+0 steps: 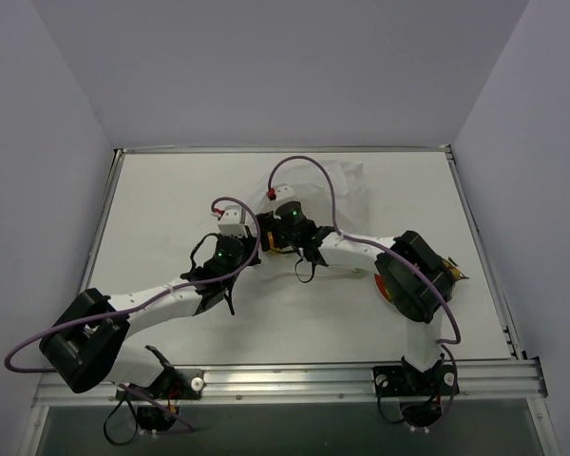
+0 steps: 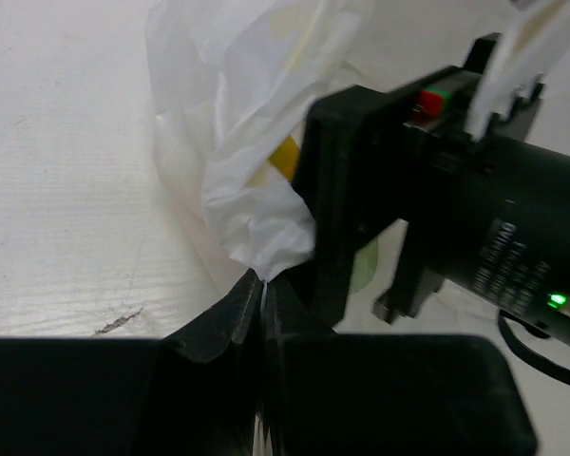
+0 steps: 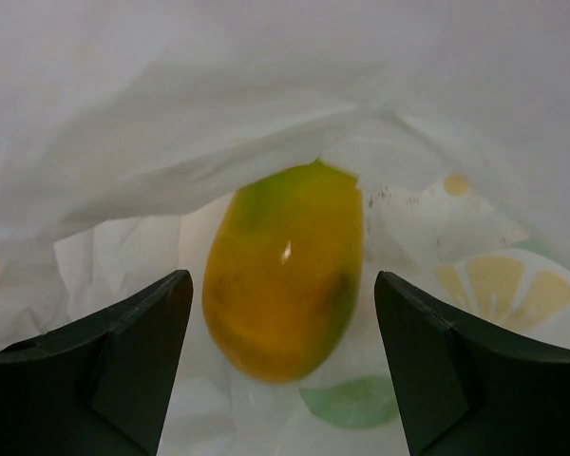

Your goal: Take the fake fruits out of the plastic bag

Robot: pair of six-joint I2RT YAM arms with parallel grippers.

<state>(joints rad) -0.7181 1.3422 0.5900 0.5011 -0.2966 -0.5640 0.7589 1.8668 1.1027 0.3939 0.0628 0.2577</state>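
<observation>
The plastic bag is thin crinkly white, lying at the table's far middle. My left gripper is shut on a bunched edge of the bag and holds it up; in the top view it sits just left of the right wrist. My right gripper is open inside the bag. An orange-yellow mango-like fruit with a green tip lies on the bag's floor between the fingers, touching neither. A yellow patch shows through the bag. The other fruits are hidden.
The right gripper's black body is close on the right in the left wrist view. A red rim and a small orange-brown thing show beside the right arm's elbow. Grey walls enclose the table.
</observation>
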